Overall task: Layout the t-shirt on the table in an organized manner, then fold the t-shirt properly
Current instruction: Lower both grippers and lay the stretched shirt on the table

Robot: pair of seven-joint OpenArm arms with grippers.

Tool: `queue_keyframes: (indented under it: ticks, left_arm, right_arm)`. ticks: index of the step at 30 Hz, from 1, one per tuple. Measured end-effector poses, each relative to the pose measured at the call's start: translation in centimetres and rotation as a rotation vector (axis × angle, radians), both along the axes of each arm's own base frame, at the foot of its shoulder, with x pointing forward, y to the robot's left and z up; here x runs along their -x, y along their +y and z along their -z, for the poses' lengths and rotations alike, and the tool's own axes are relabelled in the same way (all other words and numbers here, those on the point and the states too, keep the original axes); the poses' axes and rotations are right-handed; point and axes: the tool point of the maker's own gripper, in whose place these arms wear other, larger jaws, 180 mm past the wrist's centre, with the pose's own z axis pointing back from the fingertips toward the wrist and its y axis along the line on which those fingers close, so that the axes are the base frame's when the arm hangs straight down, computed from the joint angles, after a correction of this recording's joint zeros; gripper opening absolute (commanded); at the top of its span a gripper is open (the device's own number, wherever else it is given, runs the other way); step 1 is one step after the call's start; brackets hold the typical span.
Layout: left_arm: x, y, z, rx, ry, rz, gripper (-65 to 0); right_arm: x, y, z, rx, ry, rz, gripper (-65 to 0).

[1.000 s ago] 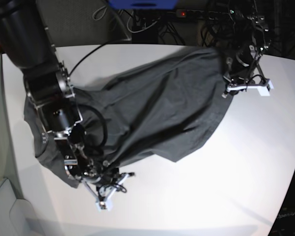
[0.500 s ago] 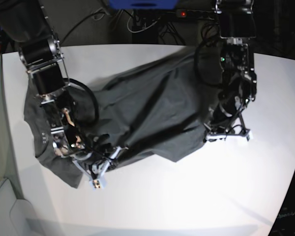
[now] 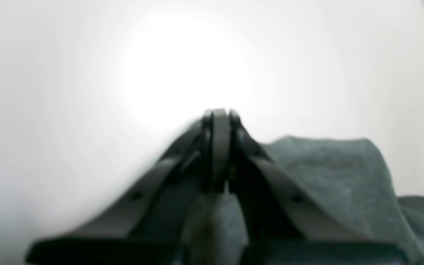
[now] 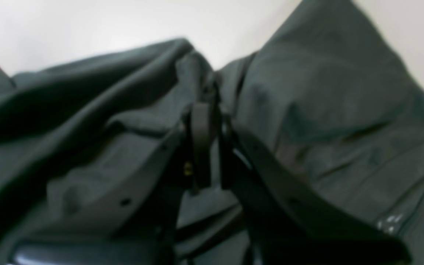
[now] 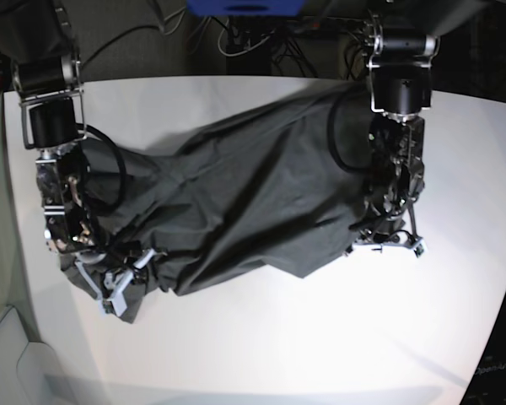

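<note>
T-shirt [image 5: 253, 202] sprawls in a rumpled diagonal band across the table [image 5: 320, 337], running from the left edge up toward the far right corner, and you've got a pinch on it at both ends. Your left gripper [image 5: 386, 245] sits near the right edge with jaws pressed fully together, charcoal cloth [image 3: 326, 169] bunched at the fingers' base and bare white beyond the tips. Your right gripper [image 5: 122, 283], near the left edge, has its jaws clamped all but closed on a fold of fabric [image 4: 307, 92].
</note>
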Motion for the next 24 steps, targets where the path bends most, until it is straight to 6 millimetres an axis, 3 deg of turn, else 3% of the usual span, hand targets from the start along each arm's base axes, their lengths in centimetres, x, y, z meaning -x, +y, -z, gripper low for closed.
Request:
queue_keyframes:
  ticks: [2, 6, 8, 10, 12, 18, 21, 24]
  left_arm:
    - [0.1, 1.4, -0.2, -0.023, -0.004, 0.004, -64.4]
    - [0.8, 5.9, -0.7, -0.083, 0.017, -0.053, -64.4]
    - [1.5, 6.3, -0.9, -0.037, 0.010, -0.072, -64.5]
    - [2.4, 5.3, -1.5, 0.038, -0.012, -0.072, -64.5]
    - [2.5, 3.0, -2.6, 0.069, -0.045, -0.024, -64.5]
    - [-1.0, -7.4, -5.8, 0.133, -0.123, 0.209, -64.5]
    - [-0.5, -9.1, -3.5, 0.120, -0.055, 0.226, -64.5]
    - [-0.1, -9.0, -1.5, 0.084, 0.005, 0.221, -64.5]
  right_arm:
    - [0.0, 0.2, 0.0, -0.003, 0.000, -0.010, -62.0]
    - [0.7, 0.2, 0.7, 0.008, 0.042, -0.020, -62.0]
    - [0.7, 0.3, 0.7, 0.006, 0.041, -0.020, -62.0]
    - [0.6, 0.8, 0.6, -0.002, 0.037, -0.024, -62.0]
    - [0.6, 1.3, 0.7, -0.013, 0.037, -0.028, -62.0]
    - [0.6, 1.1, 0.6, -0.007, 0.036, -0.028, -62.0]
    - [0.6, 0.5, 0.5, 0.004, 0.036, -0.025, -62.0]
    - [0.6, 0.0, 0.5, 0.016, 0.040, -0.020, -62.0]
